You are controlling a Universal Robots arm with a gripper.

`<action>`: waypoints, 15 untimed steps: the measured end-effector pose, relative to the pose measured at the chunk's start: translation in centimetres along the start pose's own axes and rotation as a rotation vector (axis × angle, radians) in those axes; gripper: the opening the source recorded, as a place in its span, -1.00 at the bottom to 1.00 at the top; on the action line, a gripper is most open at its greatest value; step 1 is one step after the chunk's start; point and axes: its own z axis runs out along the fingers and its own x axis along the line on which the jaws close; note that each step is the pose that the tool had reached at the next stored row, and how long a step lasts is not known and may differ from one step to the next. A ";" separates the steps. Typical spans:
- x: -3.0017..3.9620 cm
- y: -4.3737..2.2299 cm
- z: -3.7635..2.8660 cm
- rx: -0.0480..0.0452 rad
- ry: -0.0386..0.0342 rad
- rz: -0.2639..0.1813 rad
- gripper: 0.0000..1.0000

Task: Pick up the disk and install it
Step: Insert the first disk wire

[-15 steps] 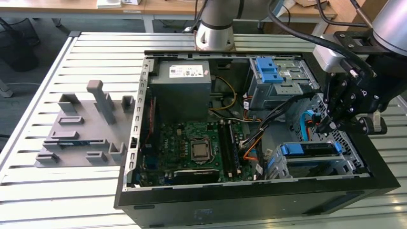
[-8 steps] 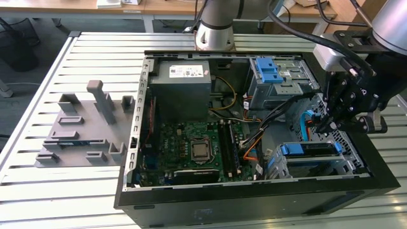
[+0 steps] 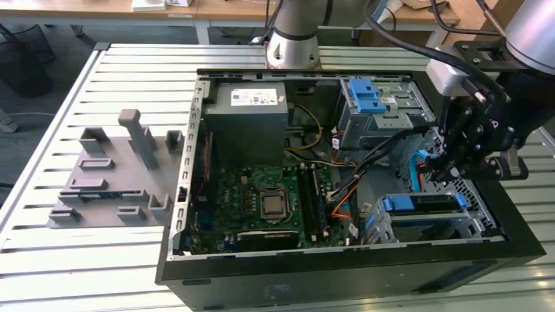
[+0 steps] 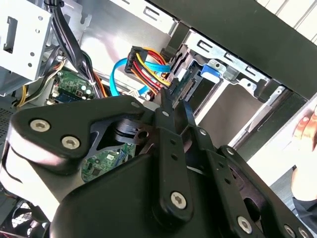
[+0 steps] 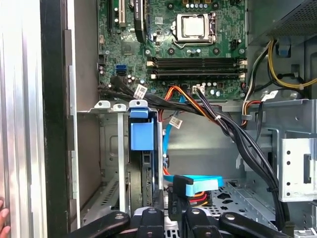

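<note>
Disk sits on edge in the drive cage at the computer case's front corner, blue rail up, long axis running along the bay. Gripper hovers just above its connector end, beside the blue SATA cable; the jaws are slightly open.

Setting: a robotics lab or test workshop. An opened desktop computer case lies on its side on a slatted aluminium worktable, with the arm's base bolted at the table's far edge and a grey fixture of printed holders beside the case. Wooden desks stand behind the table, and cables trail from the arm.
</note>
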 end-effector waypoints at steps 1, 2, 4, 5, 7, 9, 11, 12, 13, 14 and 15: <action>-0.04 0.00 0.03 0.0008 0.0000 0.000 -0.51; -0.08 0.00 0.08 0.0016 0.0000 0.000 -0.51; -0.13 0.01 0.20 0.0041 -0.0002 0.000 -0.51; -0.14 0.01 0.26 0.0058 -0.0002 0.000 -0.51; -0.15 0.01 0.36 0.0085 -0.0002 0.000 -0.51; -0.15 0.02 0.45 0.0108 -0.0002 0.000 -0.51; -0.16 0.02 0.54 0.0133 -0.0003 0.000 -0.51; -0.16 0.02 0.56 0.0141 -0.0003 0.000 -0.51; -0.16 0.02 0.58 0.0144 -0.0003 0.000 -0.51; -0.15 0.02 0.59 0.0145 -0.0002 0.000 -0.51; -0.15 0.02 0.59 0.0145 -0.0003 0.000 -0.54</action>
